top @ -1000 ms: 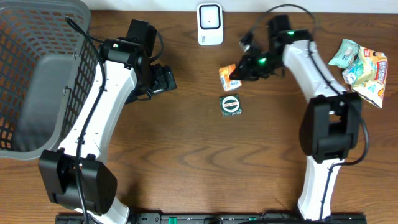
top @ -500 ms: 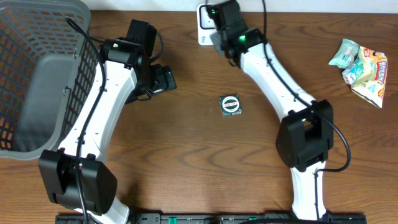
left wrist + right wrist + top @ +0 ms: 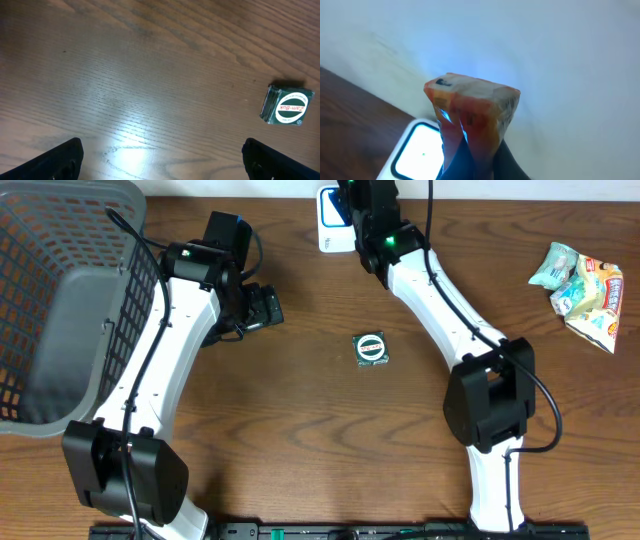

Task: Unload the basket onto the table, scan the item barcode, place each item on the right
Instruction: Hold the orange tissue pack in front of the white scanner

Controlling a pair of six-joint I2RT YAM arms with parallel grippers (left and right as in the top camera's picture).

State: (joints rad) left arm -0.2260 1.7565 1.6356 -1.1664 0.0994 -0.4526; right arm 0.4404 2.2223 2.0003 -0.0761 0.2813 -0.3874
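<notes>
Your right claw (image 3: 470, 162) is clenched on the orange packet (image 3: 470, 112), pinching it from the side. The packet is a crinkly, glossy wrapper, orange-red with pale patches, seen end-on, with a small dark mark at its top left corner and blue light glinting on its folds. It is held in the air at the table's (image 3: 300, 440) far edge, over the white scanner (image 3: 417, 150), whose face glows. Your left claw (image 3: 170, 160) is released, jaws wide, hovering over bare wood. A green round-label tin (image 3: 287, 105) lies nearby.
</notes>
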